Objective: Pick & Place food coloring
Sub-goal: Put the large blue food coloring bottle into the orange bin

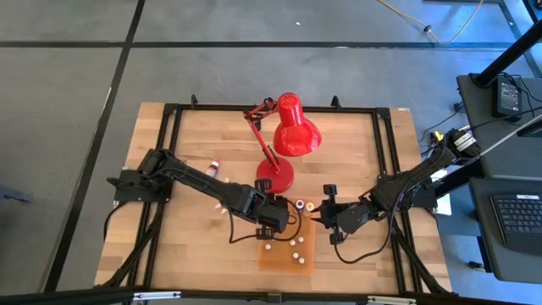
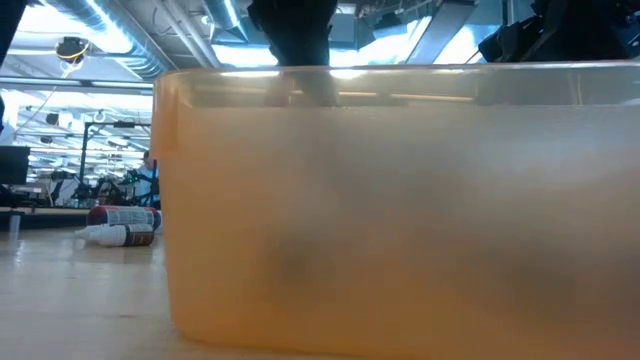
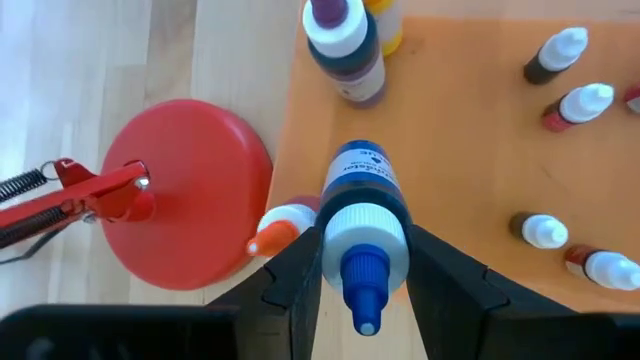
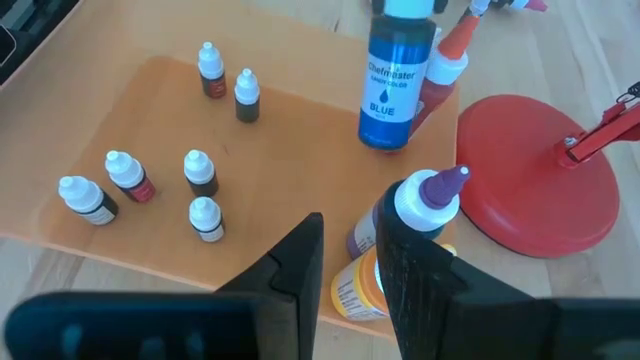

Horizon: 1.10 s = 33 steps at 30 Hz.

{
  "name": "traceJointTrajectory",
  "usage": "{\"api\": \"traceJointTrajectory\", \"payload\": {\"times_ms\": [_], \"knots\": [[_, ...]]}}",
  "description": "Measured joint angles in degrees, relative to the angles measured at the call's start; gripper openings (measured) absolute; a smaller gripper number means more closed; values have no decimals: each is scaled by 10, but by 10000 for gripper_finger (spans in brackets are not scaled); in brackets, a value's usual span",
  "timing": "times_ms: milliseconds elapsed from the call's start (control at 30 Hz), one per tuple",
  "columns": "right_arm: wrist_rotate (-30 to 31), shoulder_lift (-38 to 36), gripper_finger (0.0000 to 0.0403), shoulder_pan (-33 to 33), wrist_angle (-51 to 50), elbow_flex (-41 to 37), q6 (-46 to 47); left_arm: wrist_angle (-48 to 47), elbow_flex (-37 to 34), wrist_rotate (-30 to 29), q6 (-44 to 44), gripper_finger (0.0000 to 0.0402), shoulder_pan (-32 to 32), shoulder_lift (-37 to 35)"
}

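Left gripper (image 3: 362,270): clamped on a tall blue-bodied squeeze bottle with white collar and blue pointed tip (image 3: 364,215), its base held in the air above the flat translucent orange tray (image 3: 470,150) near the red lamp's round base (image 3: 185,190).

Right gripper (image 4: 350,270): partly open beside a purple-tipped bottle (image 4: 425,205); whether it grips that bottle cannot be told.

Small white-capped dropper bottles (image 4: 200,172): six upright on the tray, well apart from both grippers.

One capped bottle (image 2: 118,235): lying on the wooden table (image 1: 195,140), off the tray.

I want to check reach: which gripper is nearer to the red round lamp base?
Left. The left gripper sits just below the red round lamp base; the right gripper is farther off.
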Motion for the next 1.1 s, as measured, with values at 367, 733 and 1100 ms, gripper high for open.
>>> {"api": "traceJointTrajectory", "payload": {"times_ms": [367, 733, 1100], "knots": [[0, 0, 99, 0, 0, 0, 0, 6, 0, -8, 28, 134, 1, 9], [0, 0, 99, 0, 0, 0, 0, 9, 0, -8, 71, 136, 1, 9], [0, 0, 99, 0, 0, 0, 0, 18, 0, -6, 67, 136, 1, 9]]}}
